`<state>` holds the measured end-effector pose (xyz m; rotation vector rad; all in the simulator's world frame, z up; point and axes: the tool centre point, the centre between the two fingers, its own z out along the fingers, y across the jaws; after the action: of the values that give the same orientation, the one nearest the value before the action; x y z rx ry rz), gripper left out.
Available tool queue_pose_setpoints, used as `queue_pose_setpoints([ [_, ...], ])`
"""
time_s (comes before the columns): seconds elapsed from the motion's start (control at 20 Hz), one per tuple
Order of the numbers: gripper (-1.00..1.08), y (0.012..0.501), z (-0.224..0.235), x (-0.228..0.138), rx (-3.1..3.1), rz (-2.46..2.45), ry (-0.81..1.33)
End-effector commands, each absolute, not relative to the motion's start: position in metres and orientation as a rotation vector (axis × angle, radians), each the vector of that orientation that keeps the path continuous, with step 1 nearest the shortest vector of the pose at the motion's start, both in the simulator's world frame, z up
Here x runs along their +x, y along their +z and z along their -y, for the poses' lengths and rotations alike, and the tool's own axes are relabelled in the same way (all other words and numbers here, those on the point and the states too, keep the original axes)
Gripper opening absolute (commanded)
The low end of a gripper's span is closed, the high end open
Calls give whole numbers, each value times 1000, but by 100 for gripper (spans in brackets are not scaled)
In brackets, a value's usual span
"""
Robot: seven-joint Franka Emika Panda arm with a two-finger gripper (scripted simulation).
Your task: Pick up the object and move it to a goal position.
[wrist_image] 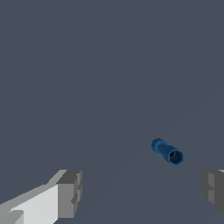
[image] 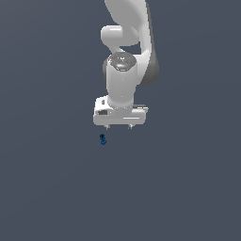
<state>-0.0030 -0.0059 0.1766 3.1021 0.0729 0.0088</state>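
Overhead, the white, glossy robot arm (image: 123,70) reaches down from the top of the exterior view, ending in a broad white claw (image: 118,126) whose two short fingertips point straight down at the plain dark grey-blue floor (image: 47,188). The two tips stand well apart, so the claw is spread wide and holds nothing.

The small dark-blue lumpy object (image: 102,139) lies on the floor just below the claw in the exterior view, a little toward that view's left, nearest the fingertip on that side. It is far smaller than the claw and touches neither fingertip.

From the wrist view the object (wrist_image: 167,152) reads more clearly: a short, stubby, roughly cylindrical piece in dark blue with lighter blue patches, lying on its side, with a six-sided end face that has a dark hollow in its middle (something like a tiny socket or nut, though its exact kind cannot be told). The two grey finger pads (wrist_image: 70,194) show at the picture's edges, with the object lying beyond the gap between them and nearer to the right-hand pad (wrist_image: 213,189).

No brand, label or writing can be read anywhere; a small reddish mark near the arm's wrist joint is too small to make out.
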Motion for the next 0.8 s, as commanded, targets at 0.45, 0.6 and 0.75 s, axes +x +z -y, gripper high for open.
queue_pose_setpoints([
  [0.45,100,189,-1,-7,3115,-118,6],
  [0.6,100,189,-1,-6,3114,-119,6],
  [0.75,100,183,4,-7,3117,-103,5],
])
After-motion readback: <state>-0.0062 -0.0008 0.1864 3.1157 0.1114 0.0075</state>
